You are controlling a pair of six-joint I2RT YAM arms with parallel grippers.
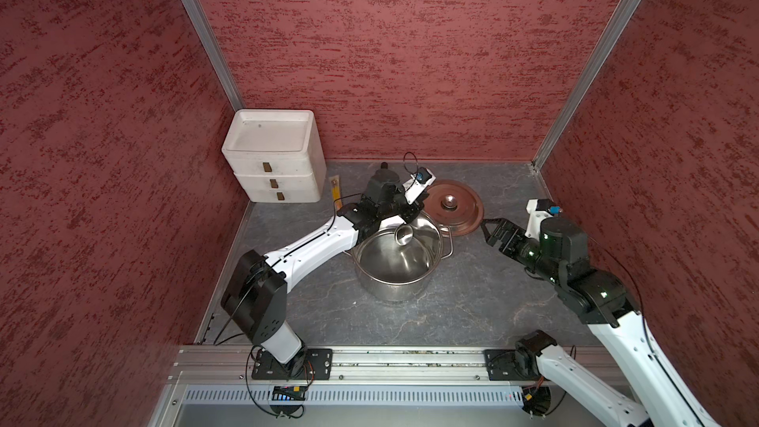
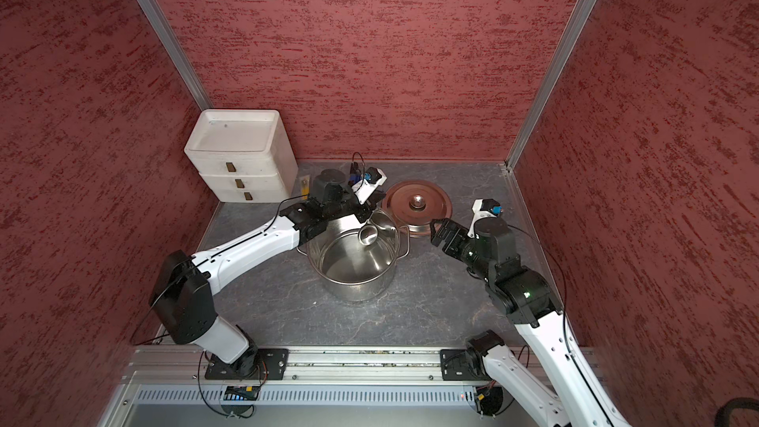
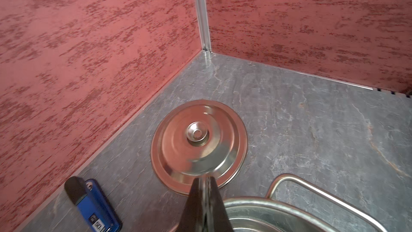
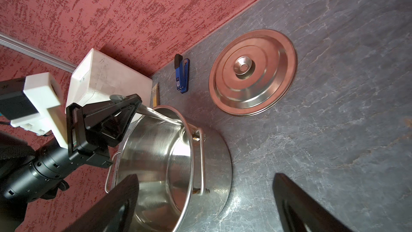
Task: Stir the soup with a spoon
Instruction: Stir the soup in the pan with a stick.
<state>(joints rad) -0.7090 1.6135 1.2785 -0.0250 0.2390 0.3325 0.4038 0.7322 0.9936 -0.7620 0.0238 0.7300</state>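
The soup is a large shiny steel pot with wire loop handles, standing mid-table; no liquid shows inside. My left gripper hovers at the pot's far rim, shut on the spoon's thin handle. The spoon's small round bowl hangs inside the pot's mouth near the far rim. To the right of the pot, my right gripper is open and holds nothing, its fingers spread wide toward the pot's side.
A flat steel lid with a centre knob lies behind the pot on the right. A blue and black gadget lies by the back wall. A white drawer unit fills the back left corner, an orange-yellow stick beside it.
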